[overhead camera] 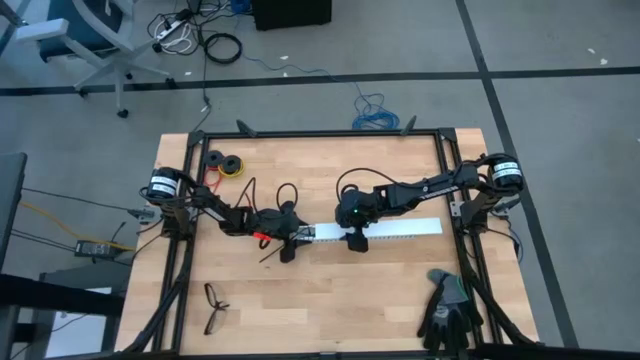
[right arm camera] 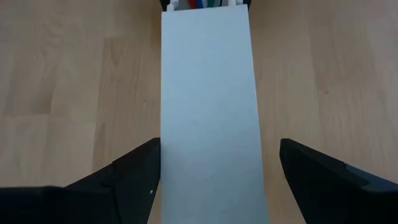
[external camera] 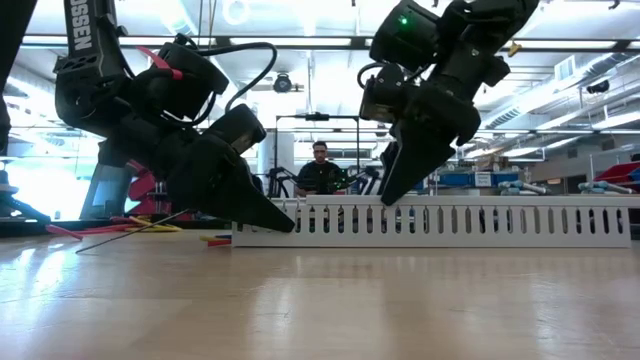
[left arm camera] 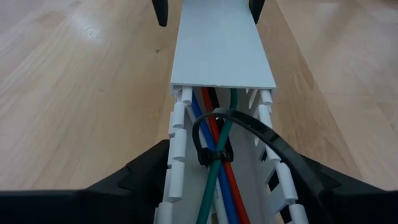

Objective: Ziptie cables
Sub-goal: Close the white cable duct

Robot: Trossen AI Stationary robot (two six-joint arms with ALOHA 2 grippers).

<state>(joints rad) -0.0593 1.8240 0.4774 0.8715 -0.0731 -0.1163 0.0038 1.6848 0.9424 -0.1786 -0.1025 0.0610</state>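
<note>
A long white slotted strip [overhead camera: 385, 228] lies flat across the middle of the table, a white cover [left arm camera: 221, 50] closing most of its length. At its uncovered left end the cables [left arm camera: 214, 186], blue, red, green and white, run inside it. A black ziptie [left arm camera: 210, 152] is looped around them, its tail [left arm camera: 292, 162] trailing out over one wall. My left gripper [overhead camera: 290, 244] is at that end. My right gripper [overhead camera: 355, 240] is open and straddles the covered strip [right arm camera: 208, 124]. Its fingertips are at about cover height, one close beside the cover's edge; whether it touches I cannot tell. My left gripper has the strip's open left end between its two fingers, one finger [left arm camera: 146, 177] against each slotted side wall [left arm camera: 176, 158]. The fingers come slanting down from the table's left and lie along the strip. The strip stays flat on the table, and the fingers touch neither cables nor ziptie.
Loose red and yellow wires [external camera: 120, 228] lie left of the strip's end. Black eyeglasses [overhead camera: 215, 308] lie near the front left, black gloves [overhead camera: 446, 312] at the front right, and tape rolls [overhead camera: 225, 163] at the back left. A person [external camera: 320, 165] sits beyond the table.
</note>
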